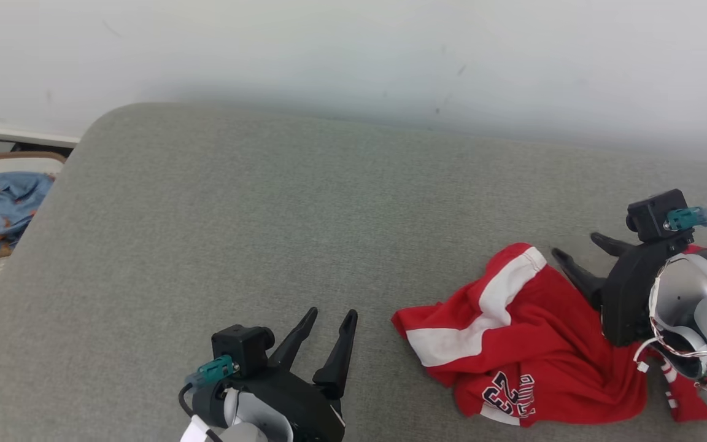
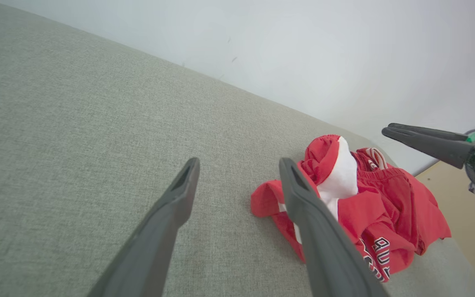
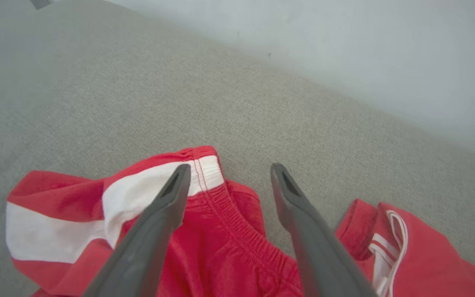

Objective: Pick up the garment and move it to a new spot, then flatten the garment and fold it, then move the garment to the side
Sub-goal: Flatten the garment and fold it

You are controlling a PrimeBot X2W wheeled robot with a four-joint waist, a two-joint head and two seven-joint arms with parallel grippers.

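Head view: a red garment (image 1: 531,344) with white bands and a dark printed number lies crumpled on the grey sofa seat (image 1: 267,215), toward the seat's right end and near its front edge. It rests in a loose heap with its elastic waistband turned up on the side nearer the seat's back.

The right gripper (image 1: 576,244) hangs over the right end of the seat, its two dark fingers spread wide with nothing between them. In the left wrist view these fingers sit above the seat, clear of the cloth. In the right wrist view one finger crosses the white band in the picture, and the other crosses bare seat fabric.

The left gripper (image 1: 332,316) sits over the front edge of the seat, about midway along it. Its fingers are also wide apart and empty, with bare grey upholstery beneath them.

Off the left end of the seat stands a pale basket (image 1: 3,161) holding a blue cloth (image 1: 0,205). A white wall (image 1: 353,49) rises behind the seat's back edge.
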